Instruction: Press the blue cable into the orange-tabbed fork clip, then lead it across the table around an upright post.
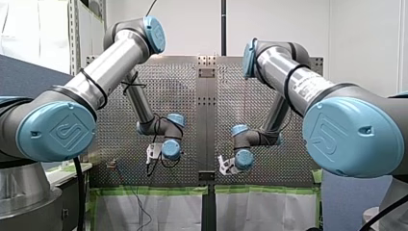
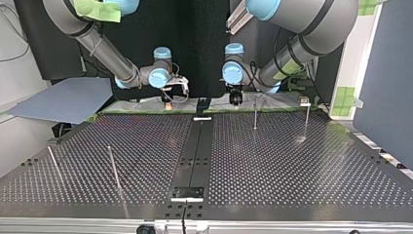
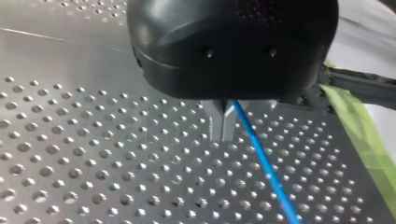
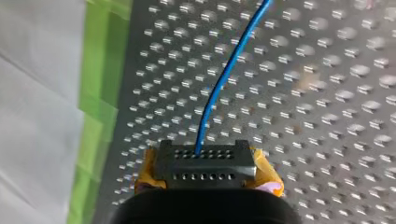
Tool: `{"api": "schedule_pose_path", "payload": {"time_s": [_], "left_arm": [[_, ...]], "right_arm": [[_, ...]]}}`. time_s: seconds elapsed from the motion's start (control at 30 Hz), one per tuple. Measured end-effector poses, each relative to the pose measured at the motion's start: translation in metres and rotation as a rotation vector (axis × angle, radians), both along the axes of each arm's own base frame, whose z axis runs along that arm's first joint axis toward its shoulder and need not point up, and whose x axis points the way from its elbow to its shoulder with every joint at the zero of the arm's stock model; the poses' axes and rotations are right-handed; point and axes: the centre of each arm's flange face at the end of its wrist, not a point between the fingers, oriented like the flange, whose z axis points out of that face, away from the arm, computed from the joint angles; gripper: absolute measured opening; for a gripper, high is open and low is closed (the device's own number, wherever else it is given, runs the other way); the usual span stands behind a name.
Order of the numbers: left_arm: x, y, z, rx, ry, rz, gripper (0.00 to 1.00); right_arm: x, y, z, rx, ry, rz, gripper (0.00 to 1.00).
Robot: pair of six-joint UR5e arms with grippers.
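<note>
Between the yellow-padded fingers of my right gripper (image 4: 201,150) a dark block with rows of holes was clamped, the blue cable (image 4: 224,74) running ahead of it over the perforated table (image 4: 327,116). The metal fingers of my left gripper (image 3: 223,135) were pinched shut on that cable, which trailed away beside them above the table.

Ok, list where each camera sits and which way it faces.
Front view: behind my shoulders, facing over the table; both arms show.
Top view: across the table, facing both arms and the posts.
Left wrist view: on that wrist, looking along my left gripper.
Right wrist view: likewise, along my right gripper.
Both wrist views share the blue cable.
</note>
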Motion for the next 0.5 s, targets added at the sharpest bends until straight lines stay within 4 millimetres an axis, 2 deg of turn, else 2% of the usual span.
{"api": "schedule_pose_path", "payload": {"time_s": [0.2, 0.5], "left_arm": [[0.004, -0.005, 0.022, -0.028, -0.043, -0.01, 0.02], [0.01, -0.013, 0.067, -0.098, -0.111, -0.035, 0.02]], "right_arm": [[0.003, -0.005, 0.033, -0.02, -0.017, 0.002, 0.0], [0.006, -0.01, 0.087, -0.05, -0.04, 0.008, 0.0]]}}
